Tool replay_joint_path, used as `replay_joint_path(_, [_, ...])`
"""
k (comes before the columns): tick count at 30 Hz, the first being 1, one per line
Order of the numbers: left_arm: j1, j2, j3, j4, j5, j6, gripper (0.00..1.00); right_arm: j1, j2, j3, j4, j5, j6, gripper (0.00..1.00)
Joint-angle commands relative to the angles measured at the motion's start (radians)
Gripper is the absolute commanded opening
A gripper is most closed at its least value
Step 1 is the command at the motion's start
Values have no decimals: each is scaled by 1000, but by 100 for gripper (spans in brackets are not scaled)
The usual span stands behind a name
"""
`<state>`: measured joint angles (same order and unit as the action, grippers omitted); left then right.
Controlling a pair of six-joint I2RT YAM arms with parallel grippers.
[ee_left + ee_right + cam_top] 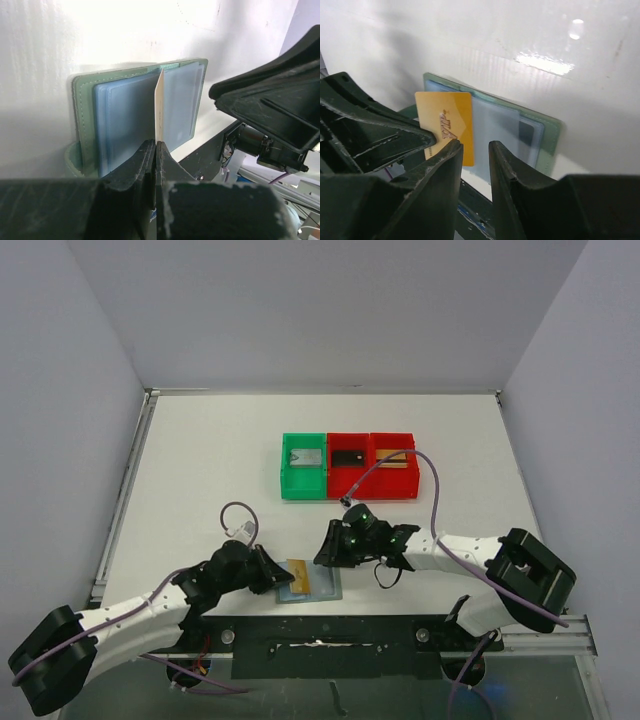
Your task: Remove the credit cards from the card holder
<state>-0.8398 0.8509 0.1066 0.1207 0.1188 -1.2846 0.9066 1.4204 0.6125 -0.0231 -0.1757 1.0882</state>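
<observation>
The card holder [322,587] lies open near the table's front edge, pale blue sleeves in a green-grey cover; it also shows in the left wrist view [125,117] and the right wrist view [530,132]. My left gripper [277,571] is shut on a gold-tan credit card [298,573] and holds it over the holder's left panel. The card is edge-on in the left wrist view [160,107] and face-on, with raised lettering, in the right wrist view [447,122]. My right gripper [331,550] is open and empty just above the holder, its fingers [507,165] beside the card.
A green bin [304,483] and two red bins [371,486] stand in a row behind the arms, each with a flat item inside. The table's dark front rail [330,640] runs just below the holder. A cable [432,490] loops past the red bins.
</observation>
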Motion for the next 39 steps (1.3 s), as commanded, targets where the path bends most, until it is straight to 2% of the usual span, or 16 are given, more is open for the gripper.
replay_joint_path(1, [22, -27, 56, -69, 13, 54, 0, 24, -33, 58, 27, -2, -31, 29])
replay_joint_path(6, [48, -79, 65, -130, 15, 65, 0, 39, 34, 63, 118, -44, -14, 26])
replay_joint_path(10, [93, -121, 59, -140, 57, 66, 0, 47, 76, 82, 82, -14, -2, 25])
replay_joint_path(14, [110, -167, 62, -171, 69, 70, 0, 34, 46, 73, -35, 69, 0, 25])
replay_joint_path(17, [124, -191, 68, -169, 77, 77, 0, 32, -47, 45, -52, 141, -22, 26])
replay_joint_path(19, [137, -192, 67, -140, 92, 68, 0, 43, -163, -3, -27, 223, -30, 30])
replay_joint_path(21, [147, -188, 45, -35, 128, 44, 0, 44, -291, -42, -10, 280, -54, 39])
replay_joint_path(24, [151, -174, 18, 76, 139, 14, 0, 33, -457, -57, -89, 365, -102, 62])
replay_joint_path(25, [152, -169, 11, 102, 142, 4, 0, 23, -495, -58, -117, 376, -135, 67])
replay_joint_path(31, [157, -175, 47, 152, 156, 3, 0, -6, -706, -44, -233, 490, -287, 72])
replay_joint_path(35, [157, -184, 70, 141, 153, 11, 0, -13, -786, -63, -200, 569, -368, 73])
replay_joint_path(39, [157, -189, 87, 146, 138, 24, 0, -15, -788, -90, -148, 626, -420, 74])
